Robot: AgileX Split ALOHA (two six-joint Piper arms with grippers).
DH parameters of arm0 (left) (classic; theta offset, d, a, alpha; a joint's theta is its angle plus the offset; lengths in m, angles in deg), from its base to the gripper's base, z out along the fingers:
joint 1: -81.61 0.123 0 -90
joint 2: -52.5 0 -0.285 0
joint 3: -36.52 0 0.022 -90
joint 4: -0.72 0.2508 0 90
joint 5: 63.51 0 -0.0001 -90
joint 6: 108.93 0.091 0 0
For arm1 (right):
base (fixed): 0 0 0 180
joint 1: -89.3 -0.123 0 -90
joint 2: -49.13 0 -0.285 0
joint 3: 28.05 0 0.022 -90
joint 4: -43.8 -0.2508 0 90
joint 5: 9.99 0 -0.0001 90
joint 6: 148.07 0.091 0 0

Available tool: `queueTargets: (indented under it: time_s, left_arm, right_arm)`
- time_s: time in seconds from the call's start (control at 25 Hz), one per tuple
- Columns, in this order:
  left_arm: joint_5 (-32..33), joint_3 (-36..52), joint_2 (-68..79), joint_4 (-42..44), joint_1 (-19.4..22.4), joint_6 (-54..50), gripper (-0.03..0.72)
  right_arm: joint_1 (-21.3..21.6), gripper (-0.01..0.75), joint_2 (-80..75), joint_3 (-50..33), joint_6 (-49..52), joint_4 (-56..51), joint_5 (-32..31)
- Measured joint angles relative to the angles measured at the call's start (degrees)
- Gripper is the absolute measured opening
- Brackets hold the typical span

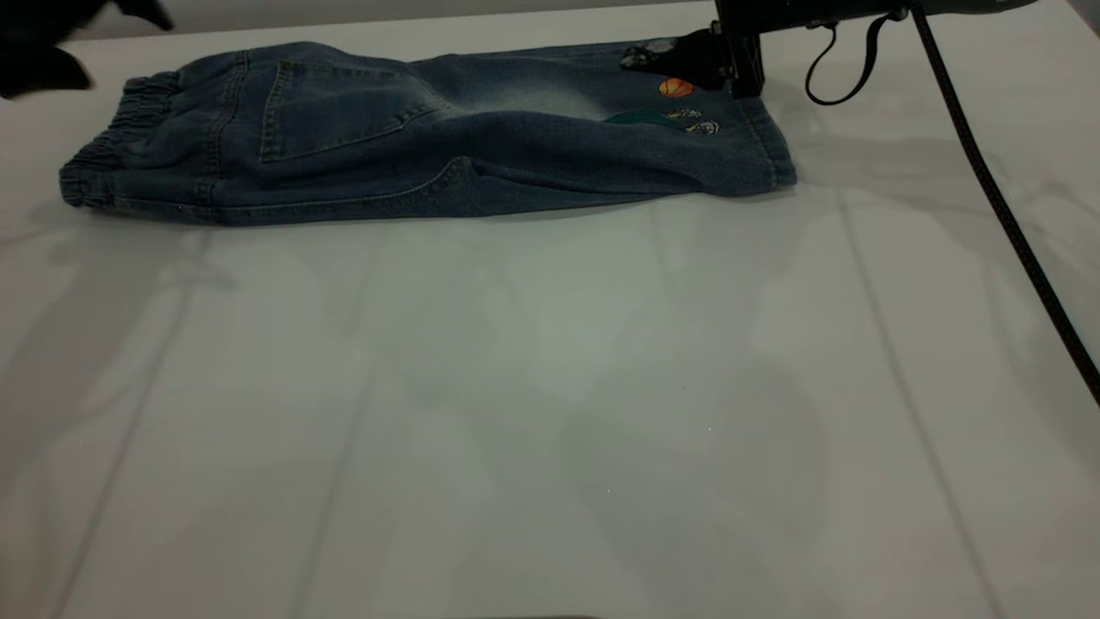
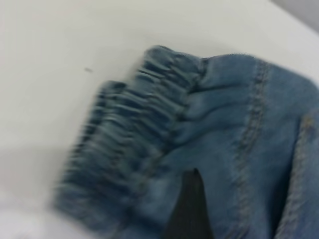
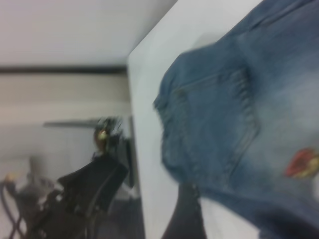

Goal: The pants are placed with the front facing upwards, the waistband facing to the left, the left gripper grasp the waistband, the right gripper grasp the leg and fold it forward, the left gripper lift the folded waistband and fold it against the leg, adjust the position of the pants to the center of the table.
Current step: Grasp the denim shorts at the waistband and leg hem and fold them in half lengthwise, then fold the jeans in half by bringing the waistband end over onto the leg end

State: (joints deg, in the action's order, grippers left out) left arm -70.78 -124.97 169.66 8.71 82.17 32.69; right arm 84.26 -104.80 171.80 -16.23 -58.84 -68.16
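The pants (image 1: 412,129) lie folded lengthwise along the far side of the table (image 1: 550,387), back patch pocket (image 1: 344,107) up. The puckered waistband (image 1: 107,146) points left, and the leg hem (image 1: 769,142) with small printed pictures points right. My left gripper (image 1: 43,60) hangs at the far left, just off the waistband (image 2: 134,134) and open; one dark finger (image 2: 188,209) shows over the denim. My right gripper (image 1: 713,60) sits at the far corner of the leg, open, with bare table showing between its finger (image 3: 182,214) and the cloth (image 3: 234,114).
A black cable (image 1: 997,206) runs from the right arm down across the table's right side. In the right wrist view, dark equipment (image 3: 79,194) stands beyond the table's edge. White table spreads wide in front of the pants.
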Motion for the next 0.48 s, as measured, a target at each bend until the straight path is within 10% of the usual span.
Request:
queueTargets:
  time_s: [0.48]
  left_arm:
    - [29.92, -2.65, -4.87, 13.46, 3.64, 13.13, 0.518]
  right_arm:
    - [-6.76, 0.530, 0.51, 4.32, 4.77, 27.39, 0.68]
